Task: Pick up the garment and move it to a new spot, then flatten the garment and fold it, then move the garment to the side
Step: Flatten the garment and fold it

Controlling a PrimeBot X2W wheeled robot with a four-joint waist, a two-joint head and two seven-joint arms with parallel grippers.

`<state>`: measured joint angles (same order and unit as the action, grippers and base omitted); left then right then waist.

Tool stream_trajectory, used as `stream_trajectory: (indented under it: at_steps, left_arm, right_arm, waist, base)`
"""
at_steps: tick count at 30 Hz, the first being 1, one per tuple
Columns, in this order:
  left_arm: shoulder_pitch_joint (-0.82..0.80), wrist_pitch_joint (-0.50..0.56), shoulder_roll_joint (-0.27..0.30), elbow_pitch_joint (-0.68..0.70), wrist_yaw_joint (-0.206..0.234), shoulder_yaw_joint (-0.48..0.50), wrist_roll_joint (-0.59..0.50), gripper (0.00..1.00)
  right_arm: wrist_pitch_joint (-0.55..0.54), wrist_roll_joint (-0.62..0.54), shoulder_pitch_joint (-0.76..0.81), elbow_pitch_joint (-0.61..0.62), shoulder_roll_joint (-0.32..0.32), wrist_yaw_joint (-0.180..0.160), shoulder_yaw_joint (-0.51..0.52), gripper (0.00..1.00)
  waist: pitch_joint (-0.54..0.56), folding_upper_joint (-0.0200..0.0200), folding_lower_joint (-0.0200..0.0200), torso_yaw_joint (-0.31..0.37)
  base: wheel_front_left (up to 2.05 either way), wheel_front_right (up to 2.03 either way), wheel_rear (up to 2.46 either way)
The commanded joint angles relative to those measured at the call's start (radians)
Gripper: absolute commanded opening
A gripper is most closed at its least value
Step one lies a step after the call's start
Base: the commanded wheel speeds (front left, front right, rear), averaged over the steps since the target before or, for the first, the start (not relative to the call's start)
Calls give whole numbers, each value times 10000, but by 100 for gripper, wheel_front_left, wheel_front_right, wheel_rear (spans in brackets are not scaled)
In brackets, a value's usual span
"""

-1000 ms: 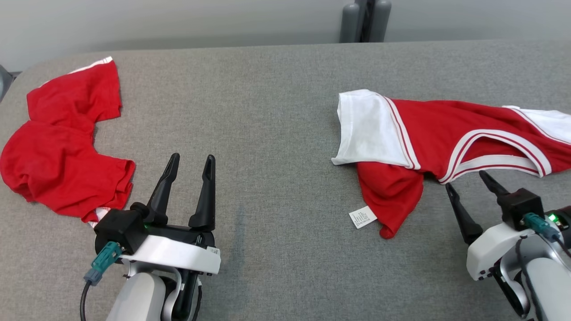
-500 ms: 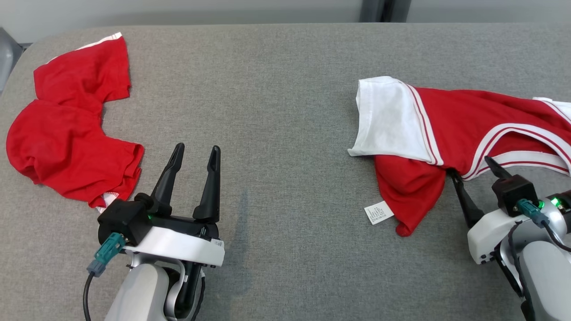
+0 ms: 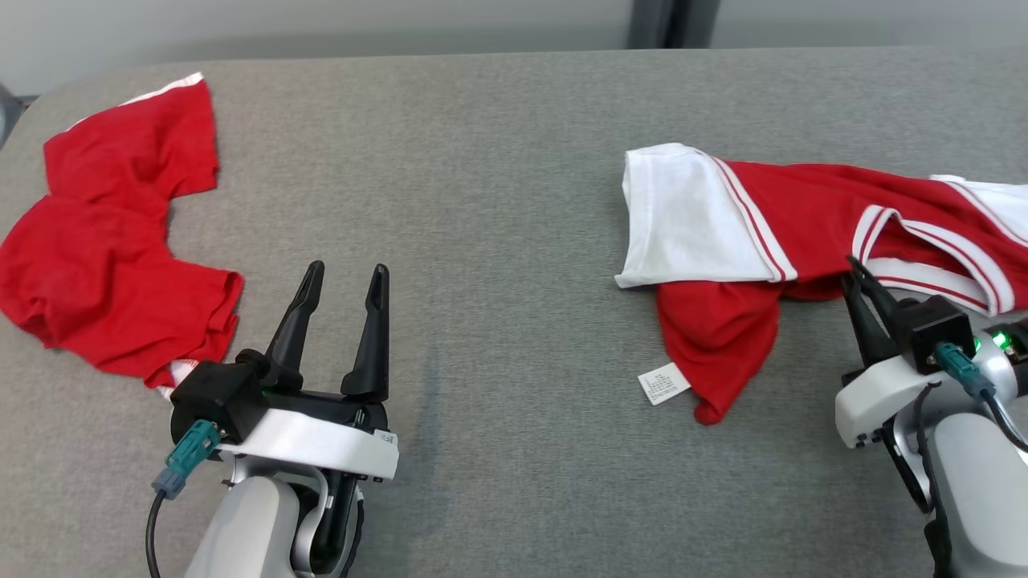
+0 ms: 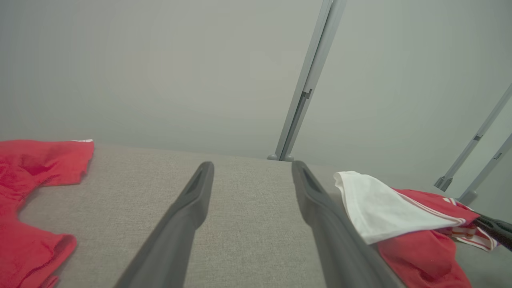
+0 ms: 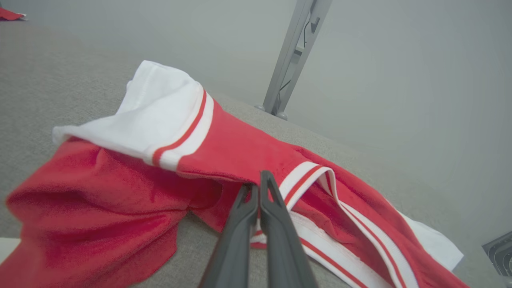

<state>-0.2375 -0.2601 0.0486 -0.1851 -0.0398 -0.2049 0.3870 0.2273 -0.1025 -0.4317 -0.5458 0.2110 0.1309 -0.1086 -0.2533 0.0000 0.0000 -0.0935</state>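
Right gripper [image 3: 856, 271]: clenching tight, fingers pressed together, pinching a red fold of the garment [image 3: 811, 213] right beside its white striped trim, over the right side of the table [image 3: 498, 201].
Garment: lying crumpled on the table's right half, white sleeve [image 3: 683, 217] pointing toward the table's middle, red hem drooping toward the table's near edge.
Care label [image 3: 663, 384]: lying flat on the table, just beside the garment's lowest red corner.
Left gripper [image 3: 347, 273]: hanging released, fingers spread wide, gripping nothing, hovering over the table's left half near its front edge.
Second red garment [image 3: 104, 265]: lying bunched at the table's left end, just beside the left gripper's base.
Post [image 3: 671, 22]: standing beyond the table's far edge.
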Motion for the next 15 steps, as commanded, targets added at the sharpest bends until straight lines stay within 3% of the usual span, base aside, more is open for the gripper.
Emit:
stream_trajectory:
  at_steps: [1,8,15]
  left_arm:
    - [42,-38,34,-13,5,84,-77,100]
    - [147,-38,36,-9,-69,287,-152,100]
    - [19,-38,34,-20,-120,344,-128,100]
  right_arm:
    - [143,-57,-65,299,-10,-3,140,0]
    - [334,281,618,2208,-191,-3,1066,0]
    - [168,861,1784,4054,58,-3,1881,0]
  waist:
    - [124,0,0,243]
    - [342,0,0,1054]
    - [348,0,0,1586]
  base:
    - [0,0,0]
    - [0,0,0]
    - [0,0,0]
